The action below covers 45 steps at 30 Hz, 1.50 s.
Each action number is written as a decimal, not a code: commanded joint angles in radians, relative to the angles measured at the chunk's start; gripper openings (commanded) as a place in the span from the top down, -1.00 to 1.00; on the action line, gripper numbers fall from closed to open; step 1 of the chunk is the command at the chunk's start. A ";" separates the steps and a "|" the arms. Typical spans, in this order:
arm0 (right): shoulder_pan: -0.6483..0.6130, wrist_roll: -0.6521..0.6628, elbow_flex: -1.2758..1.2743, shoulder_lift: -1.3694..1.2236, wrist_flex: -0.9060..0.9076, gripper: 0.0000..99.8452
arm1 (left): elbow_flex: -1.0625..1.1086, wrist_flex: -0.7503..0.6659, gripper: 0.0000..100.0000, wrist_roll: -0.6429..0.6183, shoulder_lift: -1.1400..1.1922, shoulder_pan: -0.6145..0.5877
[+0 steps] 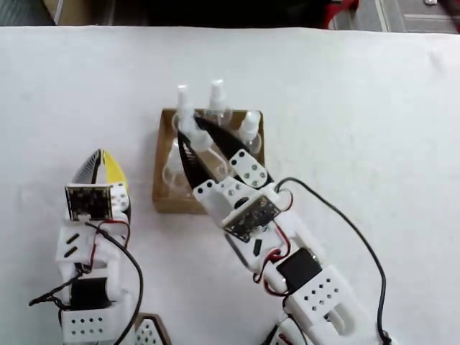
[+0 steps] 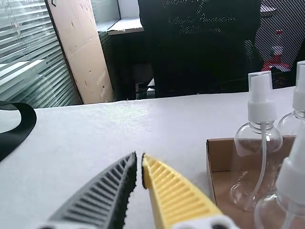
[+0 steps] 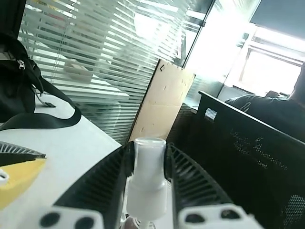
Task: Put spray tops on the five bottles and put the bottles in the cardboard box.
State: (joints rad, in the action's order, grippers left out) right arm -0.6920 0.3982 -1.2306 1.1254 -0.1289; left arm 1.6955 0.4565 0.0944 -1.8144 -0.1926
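Item one, cardboard box [image 1: 164,200]: you will find it in the middle of the high view on the white table [image 1: 374,108], open side up, so bottles can be lowered straight in. Item two, bottles [image 1: 249,128]: several clear ones stand upright inside the box, and each one you can make out carries a white spray top. The exact count is hard to fix because the arm covers part of the box. Item three, right gripper [image 1: 190,126]: its two black fingers [image 3: 90,186] are pinching the spray top [image 3: 145,176] of one bottle, one finger on each side of the white neck. That hold looks chosen to keep the bottle upright. This bottle is at the upper left part of the box, and you cannot tell whether its base rests on the box floor. Right arm [image 1: 309,280]: it stretches from the lower right of the high view up and to the left, with the wrist low over the box. Item four, left gripper [image 1: 100,155]: grey and yellow fingers pressed together on nothing, tips just left of the box and pointing toward the top of the frame. Left arm [image 1: 90,302]: folded back at lower left, apparently to leave the box free for the other arm. Judgement: capping looks done and this is likely the last bottle to seat, so let go only once it stands on its own.
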 commanded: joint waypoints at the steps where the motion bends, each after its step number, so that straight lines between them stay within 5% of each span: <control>1: 0.001 0.011 -0.017 0.007 -0.021 0.97 | -0.005 -0.028 0.95 0.008 -0.010 -0.008; 8: 0.059 0.005 -0.078 0.007 -0.022 0.97 | -0.005 -0.028 0.95 0.008 -0.010 -0.008; 18: 0.166 -0.295 -0.097 -0.002 -0.015 0.97 | -0.003 -0.028 0.95 0.008 -0.010 -0.008; 45: 0.176 -0.307 -0.150 -0.002 -0.015 0.96 | -0.003 -0.028 0.95 0.008 -0.010 -0.007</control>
State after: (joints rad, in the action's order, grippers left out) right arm -0.5278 0.1036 -1.3886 1.1254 -0.1304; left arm 1.6955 0.4565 0.0944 -1.8144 -0.1926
